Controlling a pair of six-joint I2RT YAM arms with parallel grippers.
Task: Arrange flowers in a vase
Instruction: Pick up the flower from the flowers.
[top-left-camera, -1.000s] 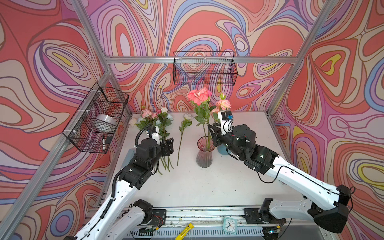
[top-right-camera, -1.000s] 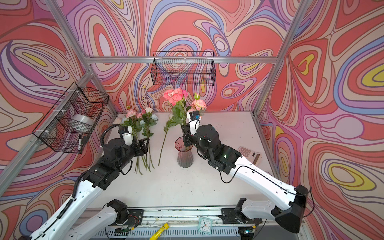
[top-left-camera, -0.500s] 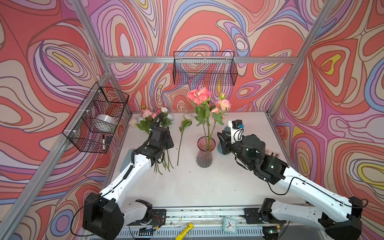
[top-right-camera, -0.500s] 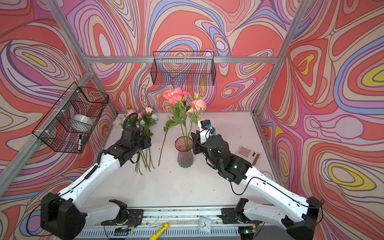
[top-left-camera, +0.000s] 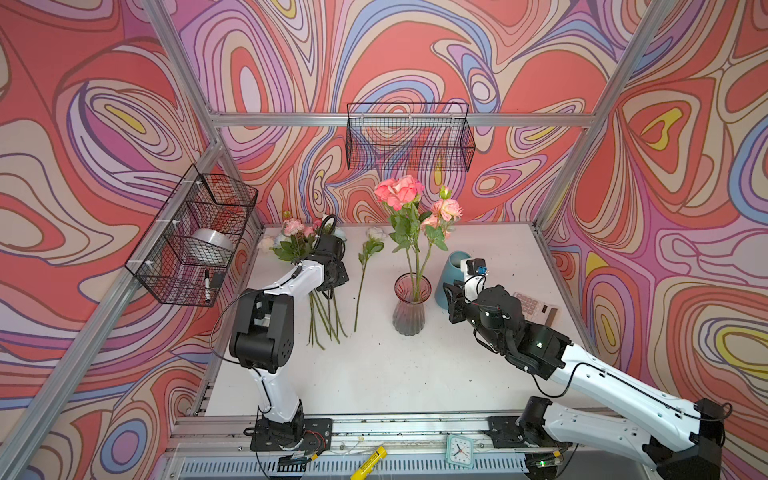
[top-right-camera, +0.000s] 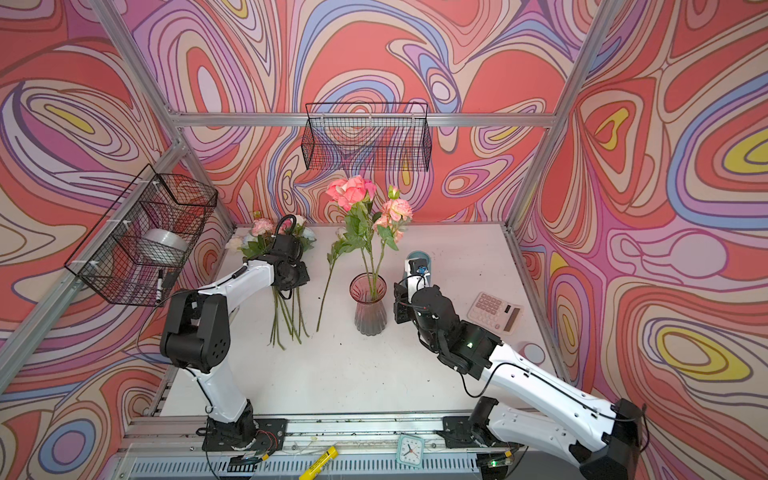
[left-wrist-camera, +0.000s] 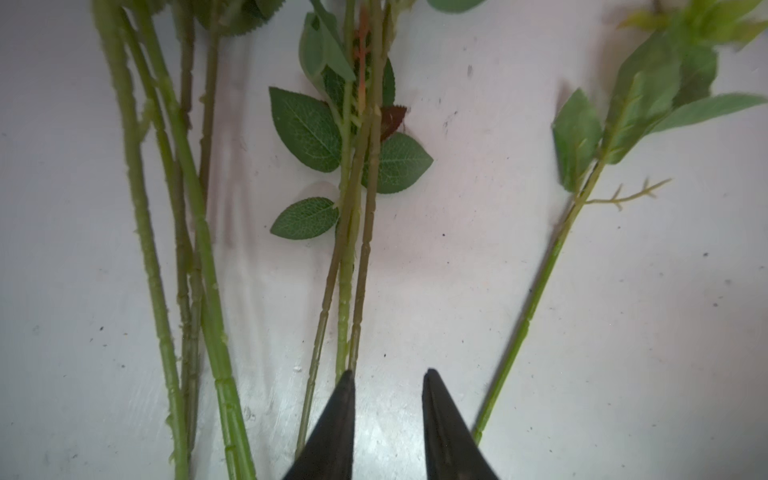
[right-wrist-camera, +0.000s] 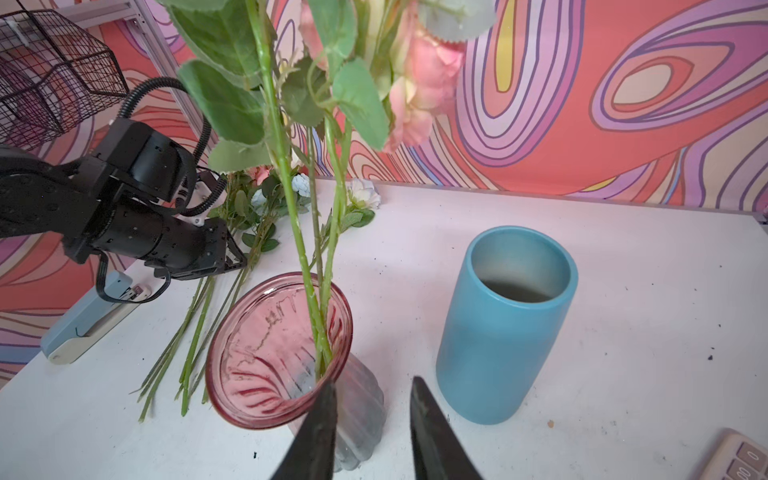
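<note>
The left end effector (left-wrist-camera: 389, 372) hangs over the counter (top-left-camera: 374, 374). The loose flowers (top-left-camera: 322, 307) lie under and ahead of it, and a single stem (top-left-camera: 360, 291) lies to its right. Just ahead of the right end effector (right-wrist-camera: 372, 381) stands the vase (right-wrist-camera: 274, 353), with standing flowers (top-left-camera: 399, 195) in it. A cup (right-wrist-camera: 505, 332) stands just beyond, and a calculator (top-left-camera: 536, 309) lies to its right.

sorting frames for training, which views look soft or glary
Left wrist view: middle leaves sharp, edge stems soft, glare on the table by the left gripper. Right wrist view: nearest pink bloom blurred, pink glass vase crisp. Both top views: evenly lit.
</note>
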